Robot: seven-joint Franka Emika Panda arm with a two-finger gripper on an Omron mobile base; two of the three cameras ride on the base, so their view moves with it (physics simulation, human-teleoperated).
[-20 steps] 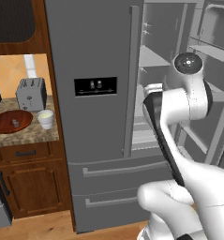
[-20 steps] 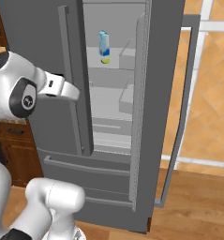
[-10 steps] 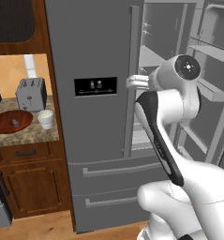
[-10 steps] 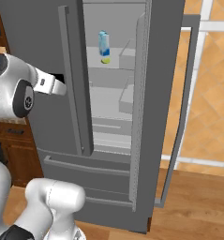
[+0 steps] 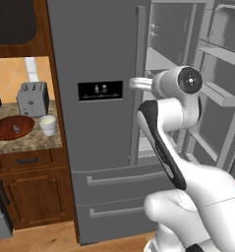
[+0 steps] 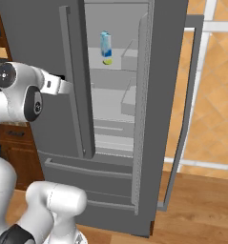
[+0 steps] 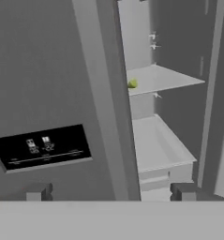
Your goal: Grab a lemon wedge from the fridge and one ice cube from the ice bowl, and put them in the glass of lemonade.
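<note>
The fridge stands with its right door swung open and its left door, with the black dispenser panel, closed. The lemon wedge lies on an upper shelf just beside a light-blue carton. The gripper hangs in front of the closed door's edge, its jaws spread wide and holding nothing. On the counter to the left, the ice bowl holds an ice cube, with the glass of lemonade just beside it and a toaster behind.
</note>
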